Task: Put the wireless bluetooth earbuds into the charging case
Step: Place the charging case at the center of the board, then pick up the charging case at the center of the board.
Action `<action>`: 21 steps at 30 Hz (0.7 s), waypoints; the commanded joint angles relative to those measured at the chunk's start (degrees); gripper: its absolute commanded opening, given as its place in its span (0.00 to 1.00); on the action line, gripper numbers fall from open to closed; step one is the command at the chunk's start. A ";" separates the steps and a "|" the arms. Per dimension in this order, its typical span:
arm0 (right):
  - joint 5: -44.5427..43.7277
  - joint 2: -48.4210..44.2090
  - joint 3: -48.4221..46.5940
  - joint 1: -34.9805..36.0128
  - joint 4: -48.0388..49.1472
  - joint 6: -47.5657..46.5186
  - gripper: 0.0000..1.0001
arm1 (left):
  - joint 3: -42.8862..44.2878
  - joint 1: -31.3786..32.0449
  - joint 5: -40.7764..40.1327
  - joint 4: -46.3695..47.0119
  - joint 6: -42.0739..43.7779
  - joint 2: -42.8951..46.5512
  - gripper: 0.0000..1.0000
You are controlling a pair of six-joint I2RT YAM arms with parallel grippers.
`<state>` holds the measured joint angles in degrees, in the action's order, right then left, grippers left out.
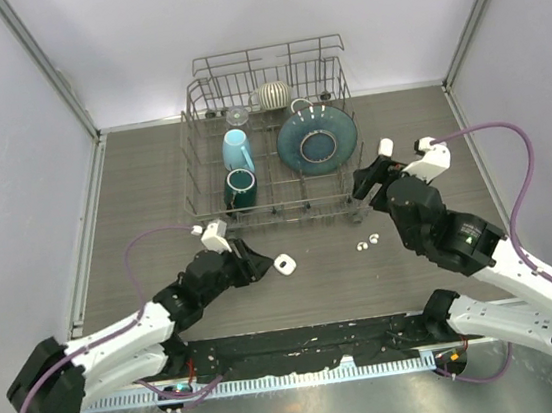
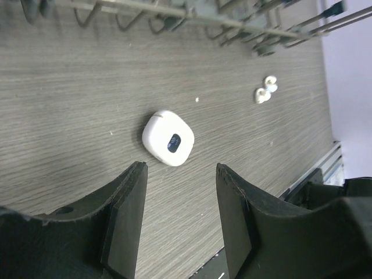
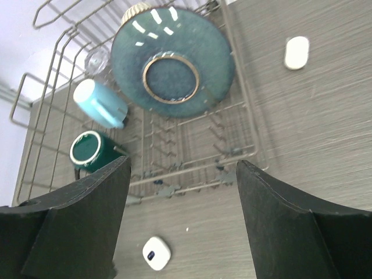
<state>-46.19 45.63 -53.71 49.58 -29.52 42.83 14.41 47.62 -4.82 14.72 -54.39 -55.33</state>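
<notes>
Left claw [image 2: 180, 174] low, near white case [image 2: 168, 139]

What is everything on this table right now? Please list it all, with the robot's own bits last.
dish rack: one, grey wire, back middle of the table
plate: one, teal, rack's right half
cup: one, light blue, rack's left half
mug: one, dark green, in the rack in front of the cup
glass: one, clear, in the rack behind the cup
striped bowl: one, cream, back of the rack
charging cases: two, white; one in front of the rack, the other right of the rack
earbuds: at least two, white, in front of the rack's right corner
table: one, grey-brown woodgrain
left gripper: black, open, beside the nearer case
right gripper: black, open, by the rack's right side
</notes>
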 commanded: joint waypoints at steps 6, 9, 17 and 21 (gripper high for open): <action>5.31 4.20 -7.54 -16.25 -2.56 -7.76 0.86 | 0.88 0.02 -13.26 -11.37 7.80 27.36 0.77; 12.14 6.93 -9.21 -23.29 -3.53 -8.90 0.87 | 0.97 0.11 -16.52 -14.44 11.57 35.71 0.83; 26.86 14.83 -15.00 -35.17 -5.63 -9.26 0.92 | 6.41 0.11 -22.34 -25.52 13.79 42.94 1.00; 27.91 18.00 -19.49 -35.34 -7.31 -8.03 0.96 | 15.08 0.02 -20.85 -35.52 13.43 32.44 1.00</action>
<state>-22.96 62.54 -67.11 14.37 -35.88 34.57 20.95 47.62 -24.43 -10.63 -42.54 -14.72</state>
